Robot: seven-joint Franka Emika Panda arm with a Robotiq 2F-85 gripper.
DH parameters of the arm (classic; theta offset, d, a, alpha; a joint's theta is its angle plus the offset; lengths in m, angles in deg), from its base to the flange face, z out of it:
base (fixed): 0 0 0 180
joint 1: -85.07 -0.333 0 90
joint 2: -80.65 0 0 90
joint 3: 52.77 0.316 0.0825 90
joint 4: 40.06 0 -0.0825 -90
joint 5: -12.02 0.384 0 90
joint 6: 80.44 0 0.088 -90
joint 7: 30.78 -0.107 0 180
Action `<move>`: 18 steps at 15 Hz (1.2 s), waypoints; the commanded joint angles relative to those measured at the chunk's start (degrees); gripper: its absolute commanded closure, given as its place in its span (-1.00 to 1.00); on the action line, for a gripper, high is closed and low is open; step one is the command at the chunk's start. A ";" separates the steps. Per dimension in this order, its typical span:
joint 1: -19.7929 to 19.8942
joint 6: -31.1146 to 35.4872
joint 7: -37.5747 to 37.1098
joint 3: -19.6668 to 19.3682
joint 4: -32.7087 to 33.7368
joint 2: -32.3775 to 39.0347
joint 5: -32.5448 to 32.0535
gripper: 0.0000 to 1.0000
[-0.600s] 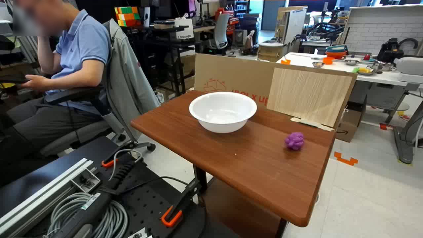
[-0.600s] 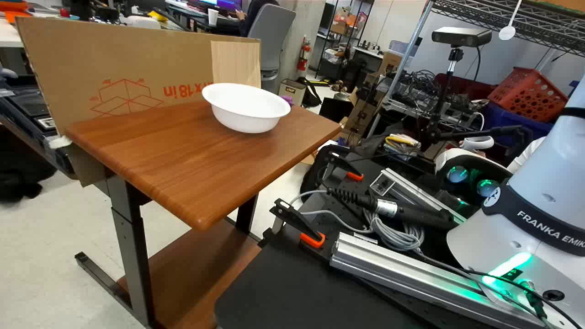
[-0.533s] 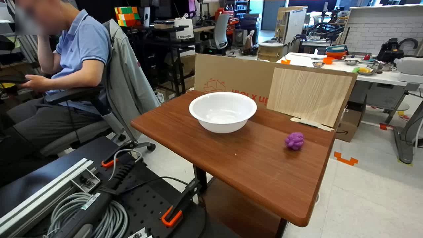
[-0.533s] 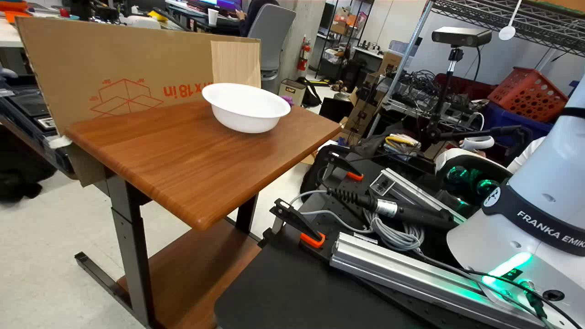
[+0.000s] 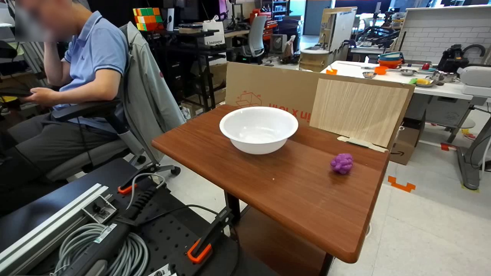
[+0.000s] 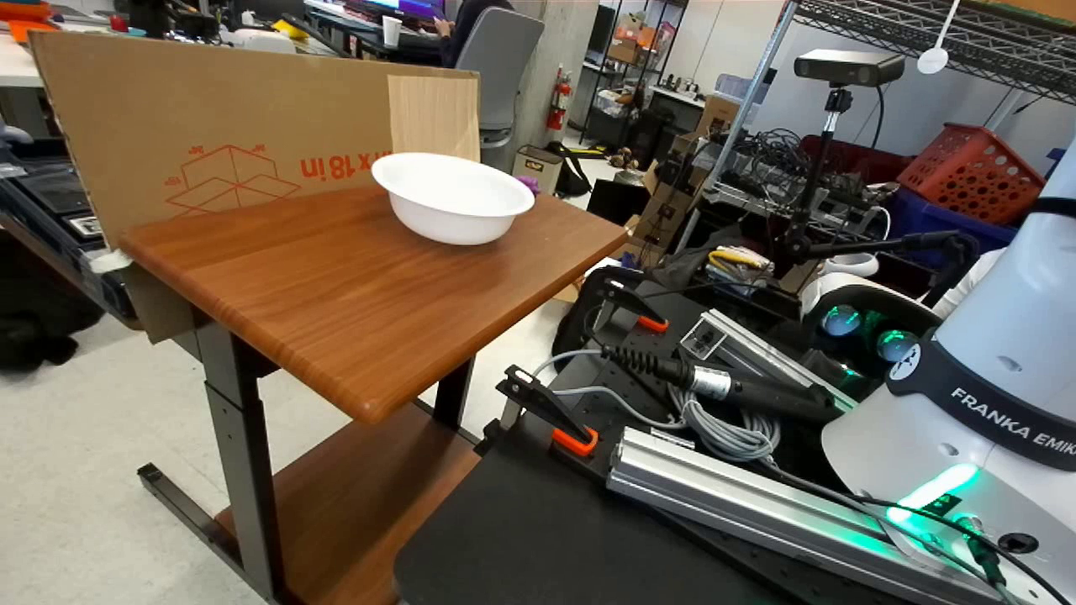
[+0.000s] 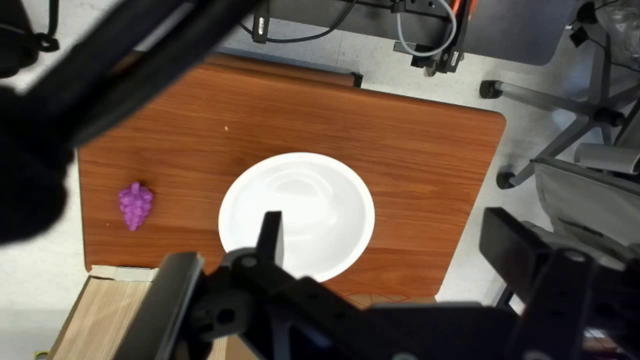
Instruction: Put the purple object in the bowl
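Note:
The purple object [image 5: 341, 164] is lumpy like a bunch of grapes and lies on the brown wooden table near one end. The wrist view shows it whole [image 7: 135, 205], to the left of the bowl. In an exterior view only a bit of it [image 6: 528, 182] shows behind the bowl. The wide white bowl [image 5: 259, 132] stands upright and empty on the table, also in an exterior view [image 6: 454, 220] and the wrist view [image 7: 310, 220]. My gripper [image 7: 387, 232] is wide open and empty, high above the table. One finger overlaps the bowl in the picture. Neither exterior view shows the gripper.
A cardboard sheet [image 6: 244, 126] with a light wood panel [image 5: 360, 111] stands along the table's back edge. A black bench [image 5: 180, 230] with clamps and coiled cable adjoins the table [image 5: 307, 191]. A person [image 5: 92, 65] sits in a chair beyond.
The purple object and bowl have not moved. In an exterior view, a white ring-shaped item behind the robot base has shifted slightly left.

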 commanded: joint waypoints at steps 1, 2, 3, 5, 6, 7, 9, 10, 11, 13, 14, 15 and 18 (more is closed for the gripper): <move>0.53 1.96 -0.91 0.26 2.13 3.65 1.65 -1.00; 0.75 4.40 -2.14 0.06 3.09 5.81 2.22 -1.00; 1.08 7.23 -3.80 -0.38 4.84 9.28 3.20 -1.00; 2.35 12.62 -6.28 -1.73 8.13 15.61 5.55 -1.00; 3.06 14.09 -7.20 -2.33 10.14 19.29 6.62 -1.00; 3.96 15.65 -8.59 -2.57 11.92 22.36 7.30 -1.00; 5.99 16.53 -11.20 -2.87 16.60 29.48 8.23 -1.00; 7.12 15.95 -12.69 -2.80 19.23 33.06 7.95 -1.00; 8.19 15.86 -14.24 -2.55 21.57 36.09 7.45 -1.00; 10.02 16.69 -16.42 -2.26 26.20 41.96 6.76 -1.00; 10.74 16.70 -17.86 -2.18 28.46 44.39 6.25 -1.00; 11.34 16.66 -18.88 -2.07 30.79 46.90 6.11 -1.00; 12.42 16.91 -20.61 -1.43 37.14 53.86 5.51 -1.00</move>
